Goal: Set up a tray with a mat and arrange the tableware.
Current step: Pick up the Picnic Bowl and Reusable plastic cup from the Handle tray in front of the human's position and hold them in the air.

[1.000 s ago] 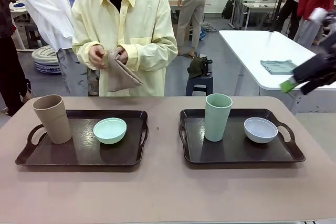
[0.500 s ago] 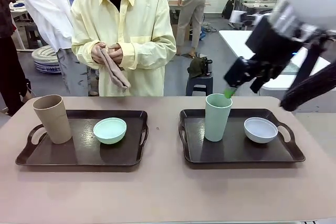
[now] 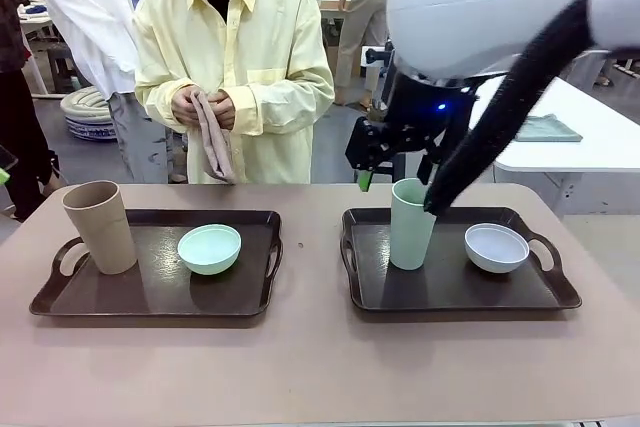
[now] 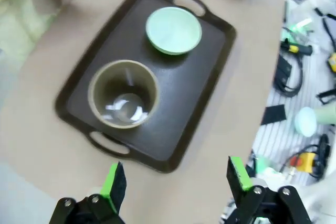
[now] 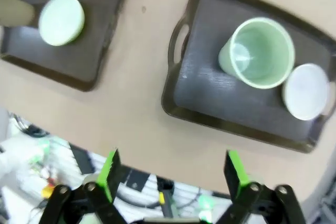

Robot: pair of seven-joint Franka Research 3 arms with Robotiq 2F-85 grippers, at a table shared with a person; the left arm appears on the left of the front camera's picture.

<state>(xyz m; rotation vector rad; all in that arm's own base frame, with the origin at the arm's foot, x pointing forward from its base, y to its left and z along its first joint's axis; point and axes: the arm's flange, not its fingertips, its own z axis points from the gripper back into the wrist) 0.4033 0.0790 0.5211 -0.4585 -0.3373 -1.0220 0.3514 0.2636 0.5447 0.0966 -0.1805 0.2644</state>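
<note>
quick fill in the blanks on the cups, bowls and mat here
The bowl beside the tan cup is ____.
The cup beside the greyish white bowl is ____.
The beige mat is in the ____'s hands.
The left gripper and right gripper are both ____.
Missing words: mint green; pale green; person; open.

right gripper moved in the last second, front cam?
Yes. The right gripper has swung in from the picture's right edge leftward and now hangs, jaws open, above the pale green cup, which stands unmoved on its tray.
</note>
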